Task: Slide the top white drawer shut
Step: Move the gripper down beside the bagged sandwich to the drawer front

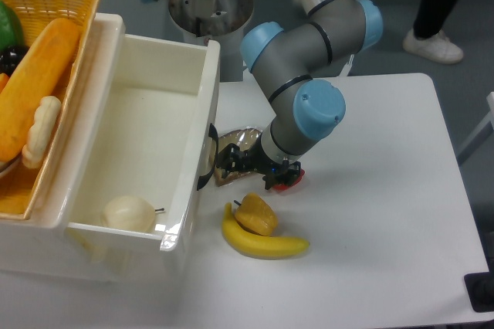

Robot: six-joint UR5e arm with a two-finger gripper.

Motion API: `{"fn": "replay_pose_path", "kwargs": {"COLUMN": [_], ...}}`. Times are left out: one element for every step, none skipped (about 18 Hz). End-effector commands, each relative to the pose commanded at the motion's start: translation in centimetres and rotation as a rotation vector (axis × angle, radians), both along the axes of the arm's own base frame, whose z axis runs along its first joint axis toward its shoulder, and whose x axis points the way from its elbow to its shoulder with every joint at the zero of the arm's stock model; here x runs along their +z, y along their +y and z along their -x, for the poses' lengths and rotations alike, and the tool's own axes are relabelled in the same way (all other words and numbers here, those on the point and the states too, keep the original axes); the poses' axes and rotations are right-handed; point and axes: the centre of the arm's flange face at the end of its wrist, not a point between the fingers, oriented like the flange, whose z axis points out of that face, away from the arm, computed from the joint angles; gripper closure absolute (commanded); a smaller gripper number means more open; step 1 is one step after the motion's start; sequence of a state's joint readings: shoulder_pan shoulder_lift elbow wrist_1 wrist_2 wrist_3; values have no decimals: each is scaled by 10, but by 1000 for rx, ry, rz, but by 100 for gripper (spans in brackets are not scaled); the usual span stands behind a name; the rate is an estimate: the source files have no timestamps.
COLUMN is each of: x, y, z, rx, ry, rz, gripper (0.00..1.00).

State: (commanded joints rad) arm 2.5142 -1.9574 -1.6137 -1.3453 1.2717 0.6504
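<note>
Standing fully pulled out at the left of the table, the top white drawer [135, 140] holds one pale round fruit [129, 212]. Its glossy, rigid plastic front should slide readily when pushed flat near the black curved handle [208, 161], rather than gripped. The gripper [231, 164] sits low just beside that handle; its jaws are wide open, and nothing appears to be held.

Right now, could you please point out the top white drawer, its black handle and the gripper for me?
top white drawer [194, 124], fixed camera view, on its front wall.
black handle [208, 161], fixed camera view, on the curved bar at the drawer front.
gripper [230, 161], fixed camera view, between its fingertips beside the handle.
</note>
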Motion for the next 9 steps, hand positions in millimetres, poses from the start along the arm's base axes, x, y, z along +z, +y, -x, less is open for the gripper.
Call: {"fn": "replay_pose_path", "kwargs": {"x": [1, 2, 3, 4, 5, 6, 6, 7, 7], "y": [0, 0, 0, 0, 1, 2, 2, 1, 2], "z": [-1, -1, -1, -1, -3, -3, -3, -4, -5], "rx": [-2, -2, -1, -1, -1, 0, 0, 0, 0], "ry": [1, 2, 3, 3, 0, -2, -4, -5, -5], "rz": [-1, -2, -4, -6, -11, -15, -16, -17, -19], "gripper": [0, 0, 0, 0, 0, 0, 0, 0, 0]}}
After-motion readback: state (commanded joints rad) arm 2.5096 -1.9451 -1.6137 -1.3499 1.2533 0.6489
